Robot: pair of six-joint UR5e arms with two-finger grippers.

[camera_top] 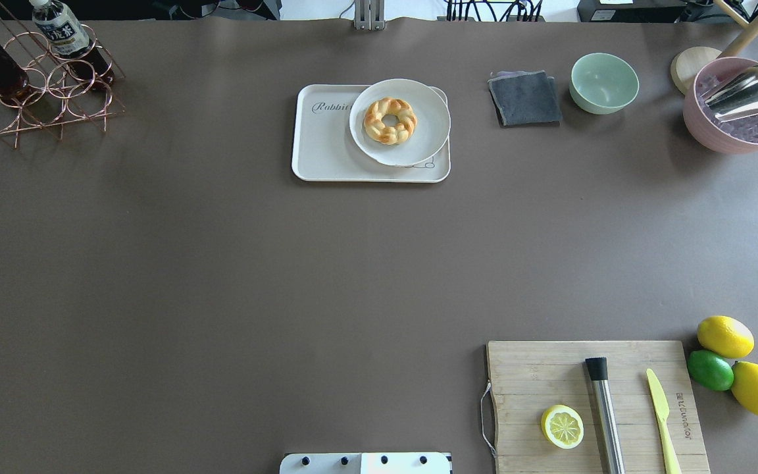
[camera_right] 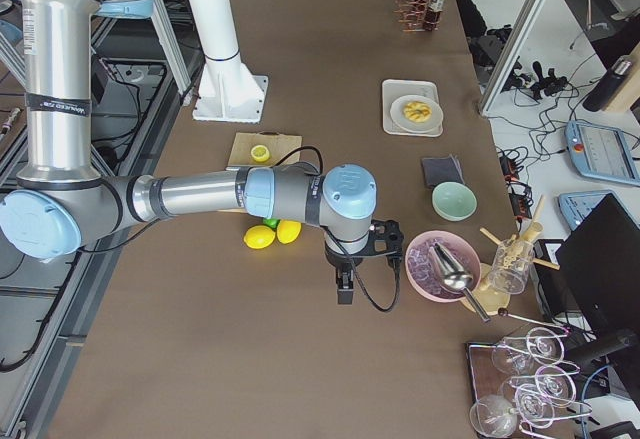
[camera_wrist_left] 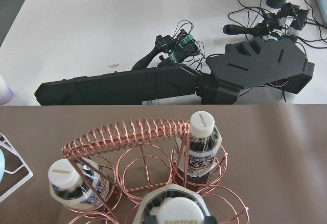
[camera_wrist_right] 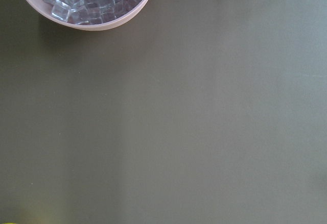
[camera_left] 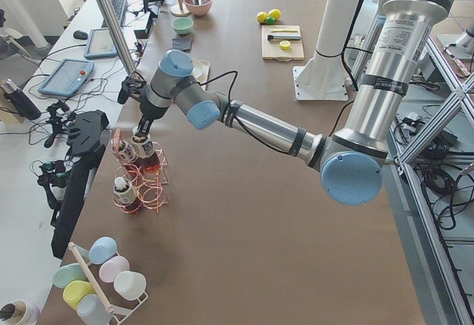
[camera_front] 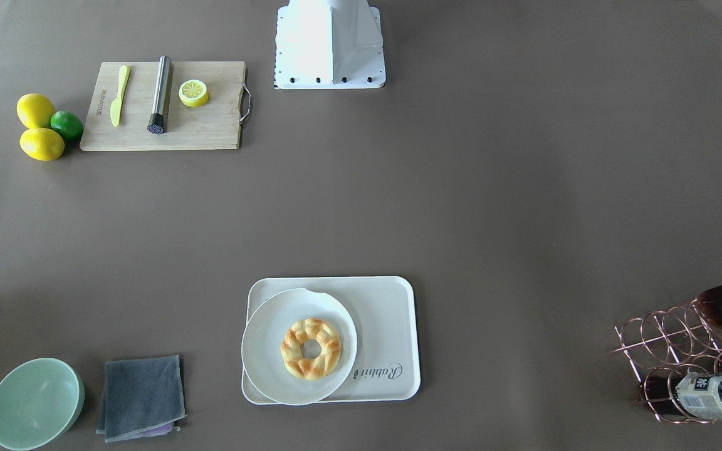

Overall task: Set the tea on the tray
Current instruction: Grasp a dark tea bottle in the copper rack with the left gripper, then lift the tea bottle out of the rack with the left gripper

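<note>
**Left tool** (camera_left: 140,132): seen only from the side camera, it is poised over a copper wire rack (camera_wrist_left: 134,130) at the surface's (camera_top: 221,263) far left corner. Its fingers are closed around the tea bottle.

**Tea bottle** (camera_wrist_left: 179,215): it is held by the left tool, being lifted out of the rack, white cap up, directly below the left wrist camera. A second bottle (camera_wrist_left: 68,177) and a third bottle (camera_wrist_left: 201,132) sit in neighbouring rings, and the rack's spiral handle arches between those two.

**Tray** (camera_top: 326,148): it lies well apart from the rack, along the far edge. A round plate (camera_top: 433,125) carrying a braided ring bread (camera_top: 390,120) covers roughly half of it and overhangs one rim. The half bearing the "Rabbit" script is bare.

**Right tool** (camera_right: 343,294): it hangs over the surface between two lemons (camera_right: 260,237) and a pink bowl (camera_top: 695,128) of ice with a metal scoop (camera_top: 747,89) — its opening cannot be told.

**Elsewhere:** a grey cloth (camera_top: 525,97), a green bowl (camera_top: 604,82), and a cutting board (camera_top: 530,375) bearing a lemon half (camera_top: 562,426), a steel muddler (camera_top: 606,415) and a knife (camera_top: 660,415), with a lime (camera_top: 710,370) beside it.
</note>
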